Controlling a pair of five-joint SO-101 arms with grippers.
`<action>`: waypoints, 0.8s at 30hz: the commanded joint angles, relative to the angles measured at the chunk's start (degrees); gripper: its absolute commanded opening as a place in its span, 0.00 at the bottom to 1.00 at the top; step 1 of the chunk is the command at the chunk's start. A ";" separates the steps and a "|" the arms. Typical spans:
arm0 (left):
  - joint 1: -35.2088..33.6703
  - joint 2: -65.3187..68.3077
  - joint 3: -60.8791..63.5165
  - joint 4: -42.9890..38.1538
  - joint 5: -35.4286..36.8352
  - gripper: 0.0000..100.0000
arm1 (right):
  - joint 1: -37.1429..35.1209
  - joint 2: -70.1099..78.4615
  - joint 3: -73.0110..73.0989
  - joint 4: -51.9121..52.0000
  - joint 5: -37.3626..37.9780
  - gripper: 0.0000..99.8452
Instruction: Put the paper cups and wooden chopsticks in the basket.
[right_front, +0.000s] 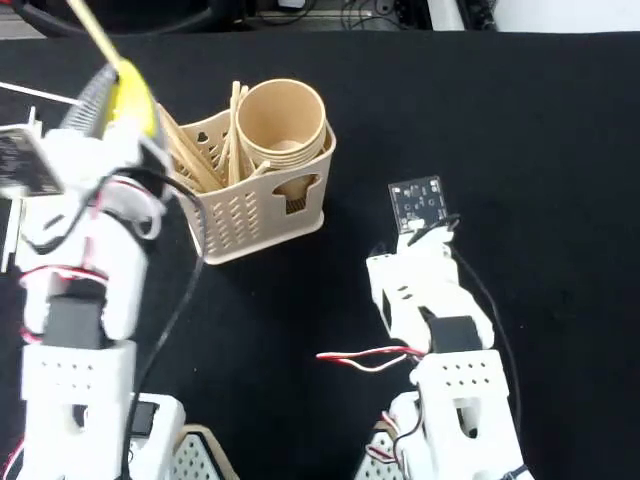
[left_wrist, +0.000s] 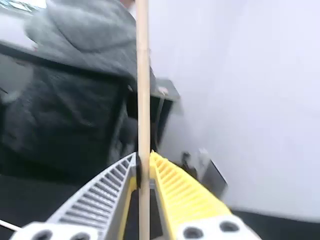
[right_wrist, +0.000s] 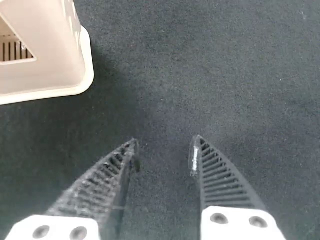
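Paper cups (right_front: 283, 125) are sitting stacked inside the basket (right_front: 255, 215), on the side away from my left arm. A bunch of wooden chopsticks (right_front: 200, 155) is leaning in the compartment right next to them.

My left gripper (left_wrist: 143, 167) is up beside the basket on the chopstick side, and it's clamped on one more chopstick (left_wrist: 143, 75). The stick runs straight between the grey and yellow fingers (left_wrist: 175, 190) and pokes out well past the tips. From the high view it angles up and away from the basket, not touching it.

My right gripper (right_wrist: 162, 150) is on the opposite side of the basket, near one of its bottom corners but apart from it. It's pointing down at the black table cover (right_wrist: 240, 60), fingers spread with nothing between them.

Behind the held chopstick, the left wrist camera is looking off into the room, not at the table. I can see a dark bulky shape and a pale wall (left_wrist: 260, 100), but can't really make out more than that.
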 joint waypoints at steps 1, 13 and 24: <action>3.74 -1.05 9.45 -7.82 0.26 0.03 | -0.97 -0.84 -0.40 -0.97 0.00 0.17; 3.91 -1.67 14.37 -10.20 0.70 0.07 | -0.97 -0.84 -0.48 -0.97 0.00 0.17; 3.38 -1.67 4.70 4.40 2.90 0.15 | -0.97 -0.84 -0.48 -0.97 0.00 0.17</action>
